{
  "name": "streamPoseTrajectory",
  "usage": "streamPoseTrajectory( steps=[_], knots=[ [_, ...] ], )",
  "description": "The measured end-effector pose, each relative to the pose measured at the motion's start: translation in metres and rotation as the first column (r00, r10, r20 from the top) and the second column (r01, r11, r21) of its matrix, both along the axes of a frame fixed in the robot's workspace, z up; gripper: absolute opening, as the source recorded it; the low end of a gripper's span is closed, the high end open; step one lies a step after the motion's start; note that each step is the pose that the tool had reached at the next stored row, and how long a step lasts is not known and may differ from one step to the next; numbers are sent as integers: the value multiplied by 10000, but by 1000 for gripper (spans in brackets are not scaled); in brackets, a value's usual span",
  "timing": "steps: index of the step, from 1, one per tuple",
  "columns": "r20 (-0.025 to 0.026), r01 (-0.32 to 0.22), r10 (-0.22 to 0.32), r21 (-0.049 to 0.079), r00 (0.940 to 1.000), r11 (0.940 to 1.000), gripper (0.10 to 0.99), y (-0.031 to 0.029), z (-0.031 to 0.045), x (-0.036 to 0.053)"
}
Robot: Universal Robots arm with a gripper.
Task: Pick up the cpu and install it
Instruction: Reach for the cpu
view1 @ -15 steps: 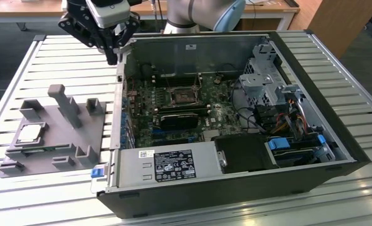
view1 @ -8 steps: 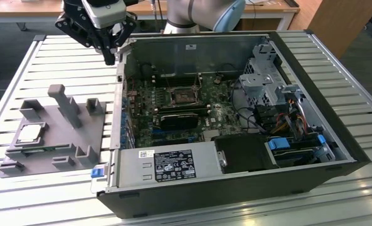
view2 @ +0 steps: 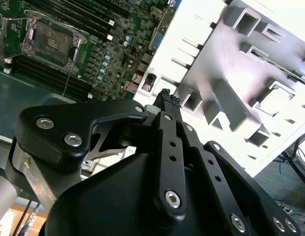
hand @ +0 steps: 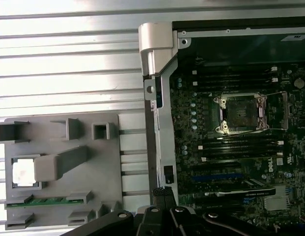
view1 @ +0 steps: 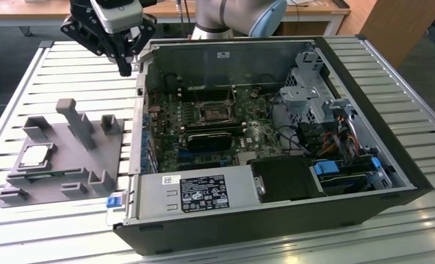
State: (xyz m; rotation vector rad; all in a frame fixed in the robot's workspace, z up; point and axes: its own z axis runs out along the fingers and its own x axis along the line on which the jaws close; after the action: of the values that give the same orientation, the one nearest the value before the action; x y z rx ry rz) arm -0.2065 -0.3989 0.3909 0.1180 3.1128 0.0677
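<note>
The cpu (view1: 35,155) (hand: 23,173), a small silver square chip, lies flat in a recess of the grey plastic holder block (view1: 70,159) (hand: 69,167) on the slatted table, at the exterior view's left. My gripper (view1: 124,67) (view2: 167,98) (hand: 164,192) hangs high over the table beside the case's wall, away from the chip, its fingers shut together on nothing. The silver-framed socket (view1: 215,113) (view2: 49,42) (hand: 240,113) sits empty on the green motherboard inside the open computer case (view1: 140,110).
The holder has a tall upright post (view1: 76,118) beside the chip and a green memory strip (hand: 46,201) along one edge. Inside the case are a drive cage (view1: 309,88), cables (view1: 335,137) and a power supply (view1: 195,192). The slatted metal table (view1: 48,66) surrounds everything.
</note>
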Motion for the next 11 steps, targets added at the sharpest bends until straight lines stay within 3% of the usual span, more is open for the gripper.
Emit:
streamPoseTrajectory(
  steps=[11],
  knots=[
    [0,0,0,-1,10000,10000,106,0,-3,-61]
  ],
)
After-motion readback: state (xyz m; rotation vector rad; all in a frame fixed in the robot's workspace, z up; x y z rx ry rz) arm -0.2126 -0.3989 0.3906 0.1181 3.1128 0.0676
